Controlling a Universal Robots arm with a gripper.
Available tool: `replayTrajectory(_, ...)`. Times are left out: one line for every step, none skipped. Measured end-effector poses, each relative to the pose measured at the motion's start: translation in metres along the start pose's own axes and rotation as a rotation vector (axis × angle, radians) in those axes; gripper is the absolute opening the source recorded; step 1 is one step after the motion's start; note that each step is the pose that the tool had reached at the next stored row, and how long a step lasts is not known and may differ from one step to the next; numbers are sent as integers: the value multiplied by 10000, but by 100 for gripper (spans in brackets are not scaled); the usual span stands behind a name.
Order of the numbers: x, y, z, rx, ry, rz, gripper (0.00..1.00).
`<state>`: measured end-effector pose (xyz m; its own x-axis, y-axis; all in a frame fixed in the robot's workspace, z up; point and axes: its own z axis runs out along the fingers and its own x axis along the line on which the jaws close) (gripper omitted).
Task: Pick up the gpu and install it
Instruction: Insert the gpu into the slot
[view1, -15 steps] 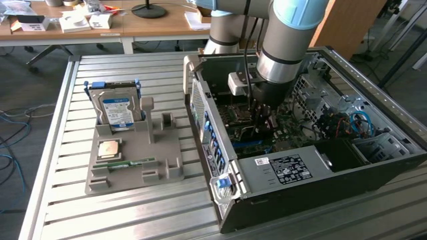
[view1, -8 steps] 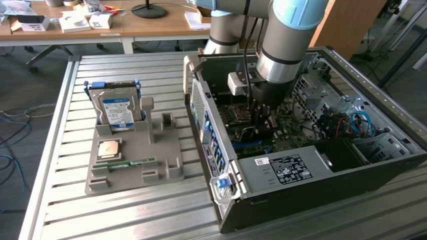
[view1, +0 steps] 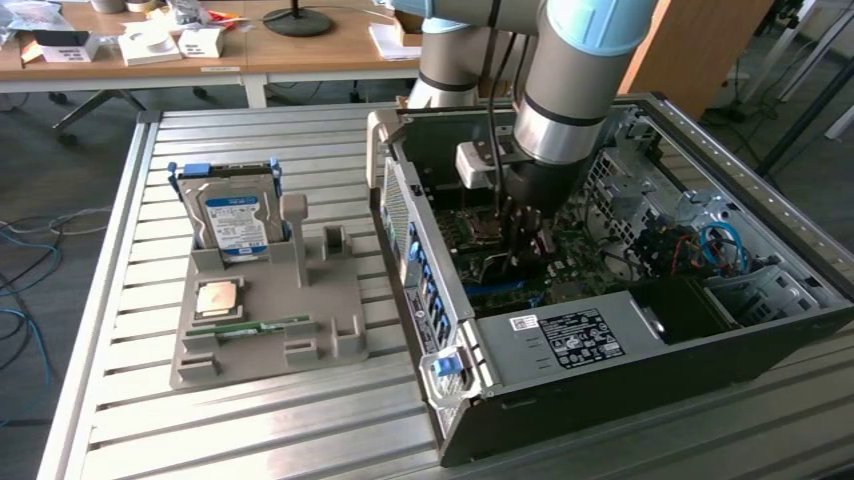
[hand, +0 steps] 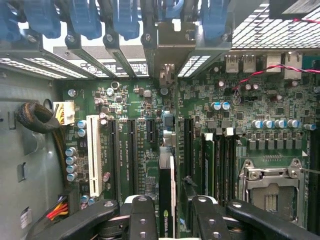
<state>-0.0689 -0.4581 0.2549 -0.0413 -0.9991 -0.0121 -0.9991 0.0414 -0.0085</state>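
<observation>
Gripper (hand: 172, 212) astride the gpu (hand: 166, 190) standing edge-on over motherboard slots, grip uncertain; probably light, stiff, fragile, best pinched by board edges.

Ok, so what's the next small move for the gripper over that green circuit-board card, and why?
Probably a short straight lift. The green circuit-board gpu card stands edge-on in a slot of the green motherboard, and the black gripper straddles it with a gap on one side, so it looks released.
</observation>
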Motion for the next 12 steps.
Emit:
replayTrajectory(0, 0, -23, 0, 0, 0, 34)
replayTrajectory(-1, 0, -46, 0, -1, 0, 34)
replayTrajectory(-1, -1, -72, 0, 0, 0, 34)
replayTrajectory(-1, -1, -98, 1, -2, 0, 34)
replayTrajectory(-2, -1, -123, 1, -2, 0, 34)
replayTrajectory(-2, -1, -145, 1, 0, 0, 34)
replayTrajectory(-2, -2, -168, 3, -1, -1, 34)
replayTrajectory(-2, -2, -193, 4, -3, 0, 34)
replayTrajectory(-3, -2, -219, 4, -4, 0, 34)
replayTrajectory(-3, -2, -245, 5, -5, 0, 34)
replayTrajectory(-3, -2, -269, 6, -6, 0, 34)
replayTrajectory(-4, -3, -291, 6, -7, 0, 34)
